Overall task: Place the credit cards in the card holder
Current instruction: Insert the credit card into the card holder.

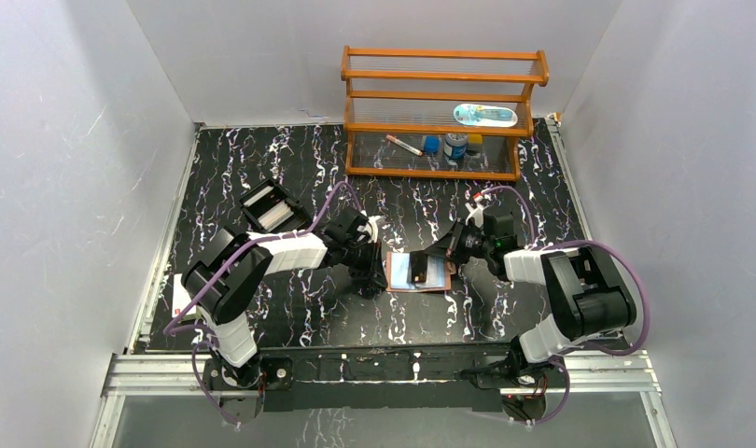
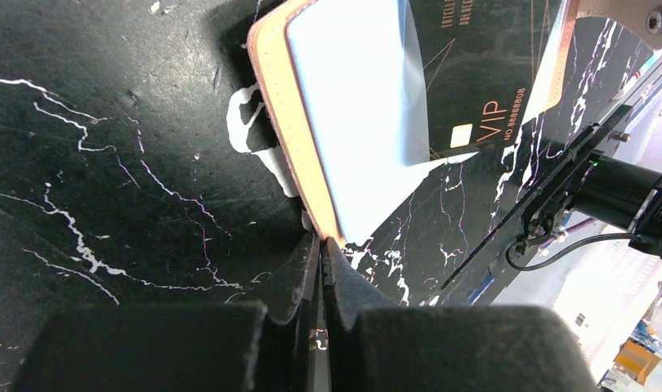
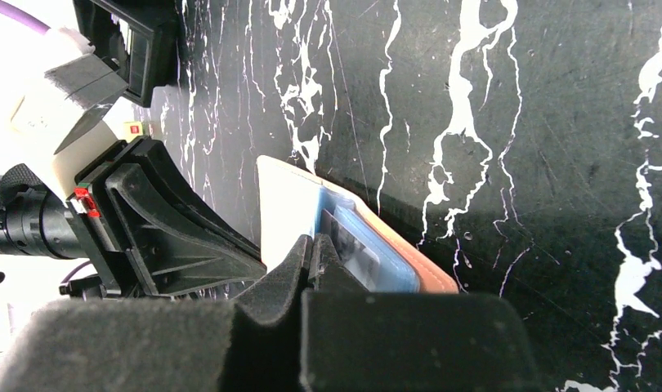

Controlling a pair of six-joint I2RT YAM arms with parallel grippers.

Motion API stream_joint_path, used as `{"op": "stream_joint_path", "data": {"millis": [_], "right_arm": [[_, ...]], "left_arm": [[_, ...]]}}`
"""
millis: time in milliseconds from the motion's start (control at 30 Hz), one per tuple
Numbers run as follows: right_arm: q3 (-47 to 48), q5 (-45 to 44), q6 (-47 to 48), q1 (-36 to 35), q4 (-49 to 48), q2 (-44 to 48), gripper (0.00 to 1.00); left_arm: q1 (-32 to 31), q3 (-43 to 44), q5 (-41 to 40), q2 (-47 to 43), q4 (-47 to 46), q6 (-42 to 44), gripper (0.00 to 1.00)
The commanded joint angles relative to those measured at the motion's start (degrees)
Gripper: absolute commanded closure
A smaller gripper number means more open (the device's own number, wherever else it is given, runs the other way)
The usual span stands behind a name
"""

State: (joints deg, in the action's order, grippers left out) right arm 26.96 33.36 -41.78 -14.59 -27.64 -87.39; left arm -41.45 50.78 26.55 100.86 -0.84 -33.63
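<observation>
**Open holder with both claws at it**

On the black marbled counter (image 1: 262, 168), the tan leather folding card holder (image 1: 399, 273) lies open near the middle, its long axis running left to right between the two arms. A black credit card marked VIP (image 2: 475, 73) rests across its pale blue inner face; whether the card sits in a pocket I cannot tell. The left claw (image 2: 322, 245) is pressed together on the holder's left edge. The right claw (image 3: 311, 245) is at the back end of the black card, near the holder's middle. Neither arm is nearer.

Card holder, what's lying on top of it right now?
A black VIP card. It covers part of the card holder's pale blue inner face.
</observation>
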Motion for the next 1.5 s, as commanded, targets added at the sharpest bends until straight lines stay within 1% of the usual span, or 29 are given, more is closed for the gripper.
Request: {"op": "stream_joint_path", "data": {"millis": [0,200,300,367,533,633,733,767,800,833,900,933,967,1000,1067,1200,1467], "right_arm": [[-0.9,2.3,0.0,0.2,-3.0,-0.6,1.0],[1.0,-0.7,5.0,0.4,9.7,1.3,1.0],[1.8,-2.1,5.9,0.5,12.8,1.9,1.0],[1.8,-1.5,5.6,0.5,12.0,1.3,1.0],[0.4,1.9,2.3,0.5,3.2,-1.7,1.0],[1.1,2.3,0.4,0.1,1.2,-3.5,1.0],[1.9,0.9,-0.4,-1.4,1.9,-3.4,0.94],[2.3,0.3,-0.3,-2.1,3.0,-3.3,0.9],[3.1,-0.4,0.4,-2.7,5.2,-3.0,0.83],[4.3,-1.6,1.3,-2.7,8.7,-2.6,0.77],[7.3,-5.8,5.2,-2.7,19.3,-0.8,0.65],[8.6,-7.6,6.7,-2.7,21.8,0.2,0.62],[9.8,-9.3,8.0,-2.7,27.1,1.3,0.55],[11.0,-11.0,8.9,-2.7,30.7,2.2,0.52],[12.0,-13.0,9.3,-2.7,35.1,4.1,0.48],[11.5,-12.9,7.2,-3.5,37.4,7.3,0.43],[9.5,-10.9,1.9,-6.7,32.8,8.3,0.44]], "left_arm": [[-0.7,1.5,-0.2,0.9,0.8,0.5,1.0],[-0.8,1.6,-1.0,1.2,1.4,0.9,1.0],[-0.8,1.6,-1.6,1.2,1.7,1.0,1.0],[-0.9,1.5,-1.5,1.3,1.7,1.0,1.0],[-1.1,1.9,-1.2,1.4,1.7,0.8,1.0],[-1.3,1.9,-1.3,1.4,1.7,0.5,1.0],[-1.3,2.2,-1.4,1.5,1.7,0.4,1.0],[-1.4,2.3,-1.4,1.6,1.7,0.3,1.0],[-1.4,2.4,-1.5,1.7,1.6,0.2,1.0],[-1.5,2.5,-1.5,1.7,1.7,0.1,1.0],[-1.4,2.6,-1.2,1.9,1.6,-0.1,1.0],[-1.4,2.6,-1.2,1.9,1.6,-0.2,1.0],[-1.5,2.6,-1.2,1.9,1.6,-0.4,1.0],[-1.5,2.5,-1.1,1.8,1.6,-0.5,1.0],[-1.5,2.4,-1.4,1.6,1.6,-0.8,1.0],[-1.5,2.7,-1.7,1.4,1.5,-1.0,1.0],[-1.7,2.7,-1.6,1.7,1.4,-1.5,1.0]]}}
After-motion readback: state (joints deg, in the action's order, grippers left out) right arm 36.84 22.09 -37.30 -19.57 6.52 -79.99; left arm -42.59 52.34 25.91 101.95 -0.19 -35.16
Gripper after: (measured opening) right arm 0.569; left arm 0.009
